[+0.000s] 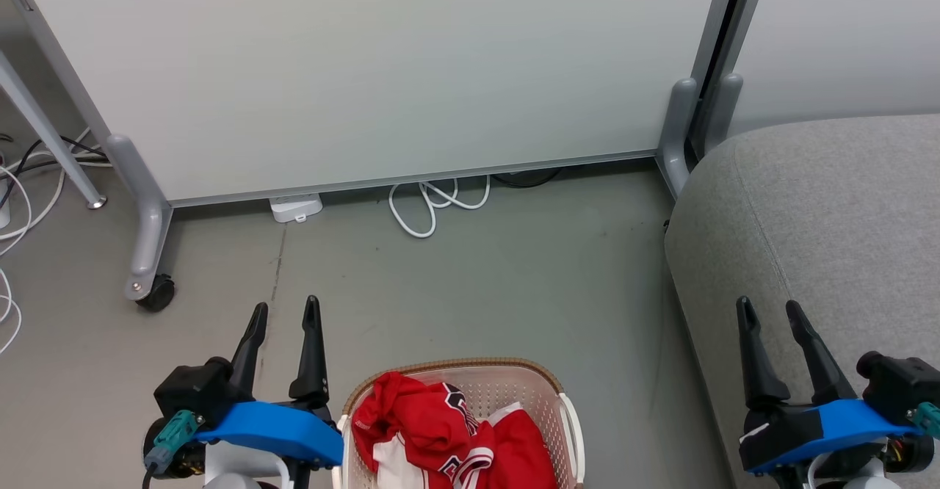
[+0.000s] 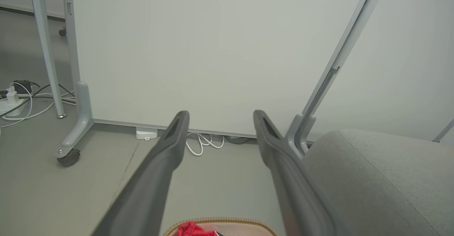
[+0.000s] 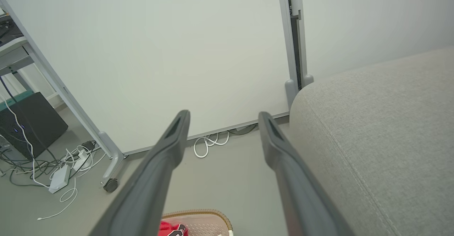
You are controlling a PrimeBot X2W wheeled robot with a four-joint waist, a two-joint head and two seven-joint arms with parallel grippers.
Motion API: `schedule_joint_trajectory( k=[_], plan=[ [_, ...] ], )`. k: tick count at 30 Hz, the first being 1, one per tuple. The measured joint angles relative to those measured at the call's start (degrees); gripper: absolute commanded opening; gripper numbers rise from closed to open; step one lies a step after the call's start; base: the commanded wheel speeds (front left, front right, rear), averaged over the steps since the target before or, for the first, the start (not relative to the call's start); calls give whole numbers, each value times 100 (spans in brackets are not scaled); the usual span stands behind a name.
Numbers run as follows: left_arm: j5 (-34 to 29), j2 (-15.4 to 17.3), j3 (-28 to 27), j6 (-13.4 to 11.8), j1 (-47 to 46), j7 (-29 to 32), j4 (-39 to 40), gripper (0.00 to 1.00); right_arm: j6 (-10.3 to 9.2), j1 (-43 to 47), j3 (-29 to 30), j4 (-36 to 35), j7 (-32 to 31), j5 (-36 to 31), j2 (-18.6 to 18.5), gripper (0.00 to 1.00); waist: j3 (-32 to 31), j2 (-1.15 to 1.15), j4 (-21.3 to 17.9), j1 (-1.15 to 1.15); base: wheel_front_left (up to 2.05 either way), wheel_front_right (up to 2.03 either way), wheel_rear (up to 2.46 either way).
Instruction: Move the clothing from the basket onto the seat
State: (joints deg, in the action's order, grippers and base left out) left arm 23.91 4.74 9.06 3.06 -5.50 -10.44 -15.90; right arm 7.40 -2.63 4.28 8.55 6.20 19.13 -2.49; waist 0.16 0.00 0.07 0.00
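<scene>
Red clothing (image 1: 440, 434) with white trim and black lettering lies bunched inside the cream perforated basket (image 1: 565, 408), which stands on the floor at the bottom middle of the head view. The grey seat (image 1: 830, 210) rises at the right. My left gripper (image 1: 285, 311) hovers open just left of the basket, nothing between its fingers. Over the seat's front edge, my right gripper (image 1: 769, 309) is open and empty too. The left wrist view catches the basket rim (image 2: 220, 222) and a scrap of red clothing (image 2: 188, 229) below my open left gripper (image 2: 220, 116). In the right wrist view my right gripper (image 3: 223, 117) is spread wide beside the seat (image 3: 383, 129).
A white partition panel (image 1: 382, 70) on grey wheeled feet (image 1: 150, 283) closes off the back. A white cable loop (image 1: 433, 206) and a small white box (image 1: 296, 208) lie at its base. More cables (image 3: 56, 168) and a dark box (image 3: 28, 122) sit far left.
</scene>
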Motion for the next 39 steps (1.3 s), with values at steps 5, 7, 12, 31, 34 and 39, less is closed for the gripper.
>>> schedule_joint_trajectory(
  k=[5,7,12,31,34,39],
  plan=[
    [-194,-35,-7,8,-20,-66,-66,100,1,30,16,-31,35,-266,-3,100,0,0,-7,0,0,0,0],
    [-244,-56,-27,8,-21,-89,-111,100,1,30,23,-37,43,-358,-4,100,-1,0,-11,0,0,0,0],
    [-394,-90,-58,54,-28,-146,-203,100,1,50,70,-121,42,-639,-9,100,-4,0,-22,0,0,0,0],
    [-1028,-160,-101,154,-116,-365,-401,100,3,87,90,-203,147,-1427,-19,100,-18,0,-25,0,0,0,0],
    [-1145,-168,-98,162,-137,-387,-427,100,3,87,86,-205,178,-1552,-20,100,-21,0,-26,0,0,0,0],
    [-1335,-172,-91,181,-142,-438,-454,100,9,92,77,-254,196,-1736,-21,100,-30,0,-32,0,0,0,0]
  ],
)
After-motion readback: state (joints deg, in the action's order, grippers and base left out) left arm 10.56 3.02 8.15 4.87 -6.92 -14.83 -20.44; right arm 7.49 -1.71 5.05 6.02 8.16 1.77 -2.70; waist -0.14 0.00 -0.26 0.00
